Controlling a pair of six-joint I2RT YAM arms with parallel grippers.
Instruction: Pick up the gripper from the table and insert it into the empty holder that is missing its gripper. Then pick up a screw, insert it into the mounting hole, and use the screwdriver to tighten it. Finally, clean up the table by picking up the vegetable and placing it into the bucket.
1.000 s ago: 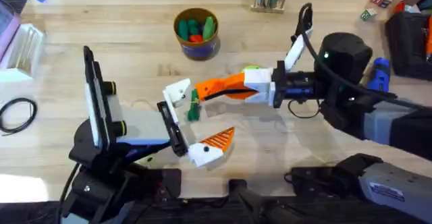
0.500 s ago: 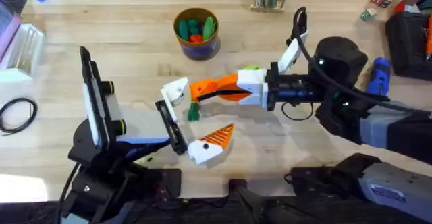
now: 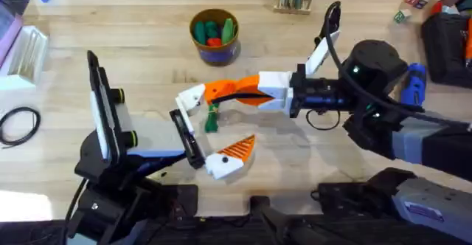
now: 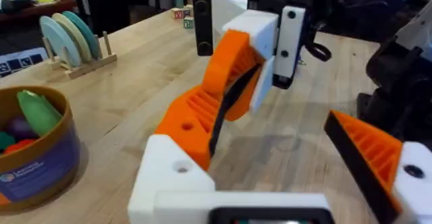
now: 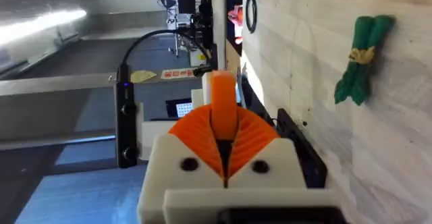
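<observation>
Almost nothing can be read. The bucket (image 4: 30,158) carries a small white line of print low on its blue wall in the left wrist view (the letters too blurred to make out). A white sticker on the right arm's dark housing (image 3: 428,207), near the bottom edge of the overhead view, bears dark print that is likewise illegible.

Bright, even light from above falls on the pale plank wooden table (image 3: 147,35), with a soft shadow beside the white-and-orange right gripper (image 3: 210,95). Nearby parts blur in both wrist views.
</observation>
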